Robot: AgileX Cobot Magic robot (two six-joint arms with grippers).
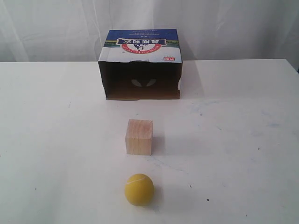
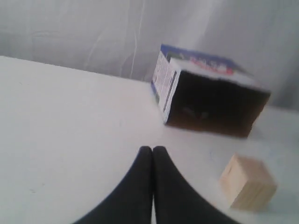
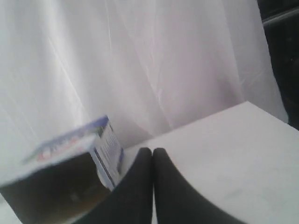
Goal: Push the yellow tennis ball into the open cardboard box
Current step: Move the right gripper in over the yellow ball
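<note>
Nearest the lens, the yellow tennis ball (image 1: 139, 189) lies with the wooden cube (image 1: 139, 136) squarely between it and the open cardboard box (image 1: 140, 65), while the left gripper (image 2: 153, 149) and right gripper (image 3: 153, 150) have fingers pressed together, and I cannot tell which is nearer the ball.

The open cardboard box (image 1: 140, 95) is carrying the only print in view. Its blue top panel (image 1: 117, 36) is showing a red-and-white logo (image 1: 142, 43) with white Chinese characters, lying upside down in the exterior view; they are looking like 莫斯利安, though small. A little red label (image 1: 169, 59) is sitting on the white strip at that panel's front edge, too small to read. Ahead of the left pincer (image 2: 152, 148), the box's white side panel (image 2: 163, 81) is bearing lines of fine print, blurred beyond reading. Ahead of the right pincer (image 3: 152, 150), the same logo and side print are smearing into unreadable streaks.
</note>
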